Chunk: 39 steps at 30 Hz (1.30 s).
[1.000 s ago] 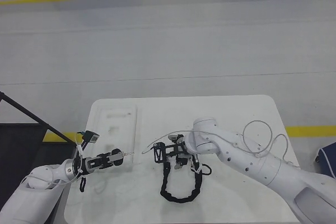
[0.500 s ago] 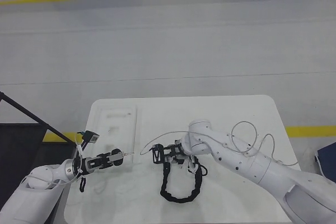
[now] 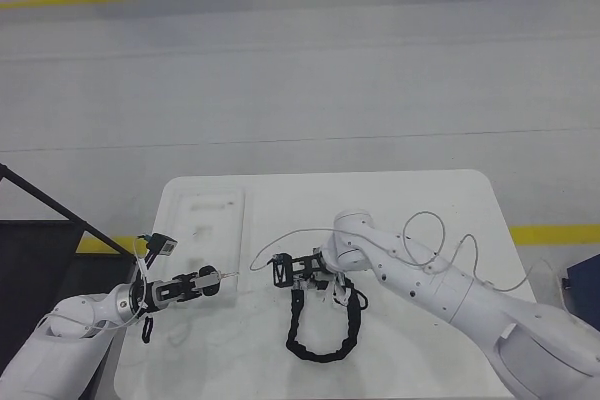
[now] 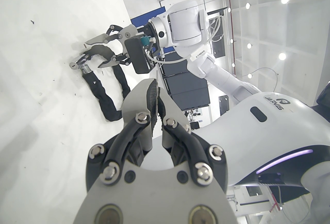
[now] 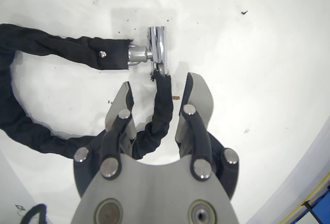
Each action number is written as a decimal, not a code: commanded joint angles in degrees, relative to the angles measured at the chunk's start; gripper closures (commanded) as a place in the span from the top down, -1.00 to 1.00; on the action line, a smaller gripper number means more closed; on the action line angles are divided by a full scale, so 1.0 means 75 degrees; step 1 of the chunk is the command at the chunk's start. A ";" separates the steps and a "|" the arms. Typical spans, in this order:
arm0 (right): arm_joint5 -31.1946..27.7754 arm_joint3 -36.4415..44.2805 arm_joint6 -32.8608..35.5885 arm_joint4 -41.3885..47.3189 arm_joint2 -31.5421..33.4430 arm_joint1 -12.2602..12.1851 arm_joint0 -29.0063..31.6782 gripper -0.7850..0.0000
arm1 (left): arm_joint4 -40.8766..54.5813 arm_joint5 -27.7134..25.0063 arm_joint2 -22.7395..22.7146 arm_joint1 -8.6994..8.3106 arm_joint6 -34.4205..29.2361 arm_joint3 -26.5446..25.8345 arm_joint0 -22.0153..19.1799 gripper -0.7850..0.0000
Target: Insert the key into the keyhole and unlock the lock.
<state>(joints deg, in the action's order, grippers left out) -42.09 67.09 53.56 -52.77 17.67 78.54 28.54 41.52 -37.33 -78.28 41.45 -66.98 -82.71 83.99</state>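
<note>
Chrome marks your lock cylinder (image 5: 158, 47), which lies on its side on the white surface (image 5: 245, 29). The black fabric-sleeved chain (image 5: 51, 47) runs from a stud on the cylinder's side, loops round and comes back into one end of the cylinder. Your right gripper (image 5: 158, 80) sits low just behind that end. Its fingers (image 5: 197, 96) are spread apart, one on each side of the chain's last stretch, and neither pad touches the cylinder. From the left wrist you look at the cylinder's other end face, where the keyhole (image 4: 73, 65) points roughly towards your left arm. Your left gripper (image 4: 156, 84) hangs over the surface well apart from the lock, on its left side. Its fingers are pressed together on the key (image 3: 228, 275), whose thin blade sticks out towards the cylinder. Beyond the left gripper, a shallow white tray (image 3: 212, 215) rests on the surface's far left part.
</note>
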 commanded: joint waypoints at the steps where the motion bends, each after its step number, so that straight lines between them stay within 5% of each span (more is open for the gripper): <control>1: -0.0025 -0.0129 -0.0026 -0.0005 -0.0014 0.0054 -0.0016 -0.09 | 0.0000 0.0000 0.0000 0.0000 0.0000 0.0000 0.0000 -1.00; 19: -0.0175 -0.0959 -0.0155 -0.0087 -0.0069 0.0456 -0.0080 -0.42 | 0.0000 0.0000 0.0000 0.0000 0.0000 0.0000 0.0000 -1.00; 23: -0.0201 -0.1055 -0.0140 -0.0099 -0.0064 0.0521 -0.0086 -1.00 | 0.0000 0.0000 0.0000 0.0000 0.0000 0.0000 0.0000 -1.00; 32: -0.0270 -0.0981 -0.0321 -0.0295 0.0056 0.0562 -0.0110 -1.00 | 0.0000 0.0000 0.0000 0.0000 0.0000 0.0000 0.0000 -1.00; 39: -0.0794 -0.0533 -0.1592 -0.0570 0.0666 0.0197 0.0132 -1.00 | 0.0000 0.0000 0.0000 0.0000 0.0000 0.0000 0.0000 -1.00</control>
<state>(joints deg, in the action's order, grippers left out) -47.33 62.54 43.30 -56.90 21.81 80.54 29.07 41.52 -37.33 -78.28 41.45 -66.98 -82.71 83.99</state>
